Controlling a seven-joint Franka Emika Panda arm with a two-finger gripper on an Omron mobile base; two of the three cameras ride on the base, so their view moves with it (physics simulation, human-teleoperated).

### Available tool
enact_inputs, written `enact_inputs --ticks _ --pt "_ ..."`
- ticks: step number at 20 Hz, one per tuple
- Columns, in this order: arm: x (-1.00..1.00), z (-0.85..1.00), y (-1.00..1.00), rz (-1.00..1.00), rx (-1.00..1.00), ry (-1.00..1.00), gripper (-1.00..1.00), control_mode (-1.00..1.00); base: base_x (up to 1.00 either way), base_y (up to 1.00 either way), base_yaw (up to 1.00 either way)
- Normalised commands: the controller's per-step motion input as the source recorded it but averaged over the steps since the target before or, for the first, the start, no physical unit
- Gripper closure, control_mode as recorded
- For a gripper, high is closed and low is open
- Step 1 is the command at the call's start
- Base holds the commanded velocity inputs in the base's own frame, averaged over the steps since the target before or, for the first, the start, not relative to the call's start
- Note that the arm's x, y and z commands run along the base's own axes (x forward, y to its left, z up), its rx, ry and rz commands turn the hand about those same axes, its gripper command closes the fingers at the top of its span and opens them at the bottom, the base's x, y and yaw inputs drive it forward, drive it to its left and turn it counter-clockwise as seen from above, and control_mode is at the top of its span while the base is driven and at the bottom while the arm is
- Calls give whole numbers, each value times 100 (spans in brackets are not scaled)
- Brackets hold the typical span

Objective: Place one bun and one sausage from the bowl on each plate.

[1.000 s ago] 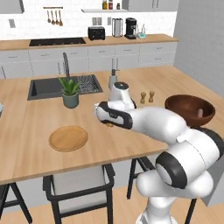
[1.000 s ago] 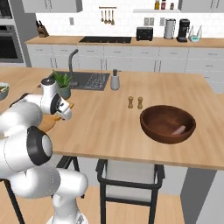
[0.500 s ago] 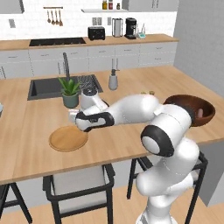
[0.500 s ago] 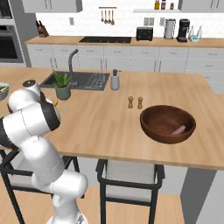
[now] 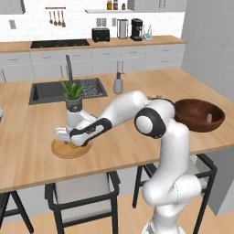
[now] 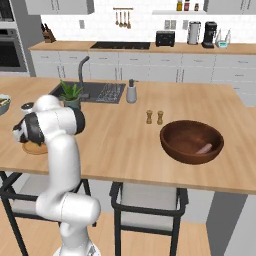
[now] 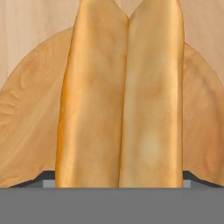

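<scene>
My gripper (image 5: 67,140) hangs low over the flat tan wooden plate (image 5: 58,151) near the counter's front left, shut on a golden split bun (image 7: 122,96). In the hand view the bun runs lengthwise right in front of the camera and hides the fingers, with the plate (image 7: 26,118) spread behind it. I cannot tell whether the bun touches the plate. From the right base the hand (image 6: 23,132) stands over that same plate (image 6: 35,149). The dark wooden bowl (image 5: 183,111) sits at the right with a sausage (image 6: 204,148) in it. The pale-rimmed plate is out of view.
A potted plant (image 5: 72,95) stands just behind the plate, beside the sink (image 5: 45,91). A soap dispenser (image 5: 118,83) and two shakers (image 6: 154,117) stand mid-counter. A pale fruit bowl (image 6: 2,102) sits at the far left edge. Stools stand under the front edge.
The arm has swung left from mid-counter and lowered, carrying the bun from beside the plant down over the tan plate.
</scene>
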Motion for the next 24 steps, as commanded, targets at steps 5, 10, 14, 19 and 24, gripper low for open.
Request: enact_inputs --ticks 5,10,14,19,24 --pt "8 -3 3 0 0 4 -100 -100 0 0 0" --pt "-1 10 0 0 0 -3 -100 -100 0 0 0" --pt "-12 13 -7 0 0 -6 -100 -100 0 0 0" --pt "-77 54 -69 -1 2 -17 -100 -100 0 0 0" --pt "-100 78 -100 0 2 -19 -100 -100 0 0 0"
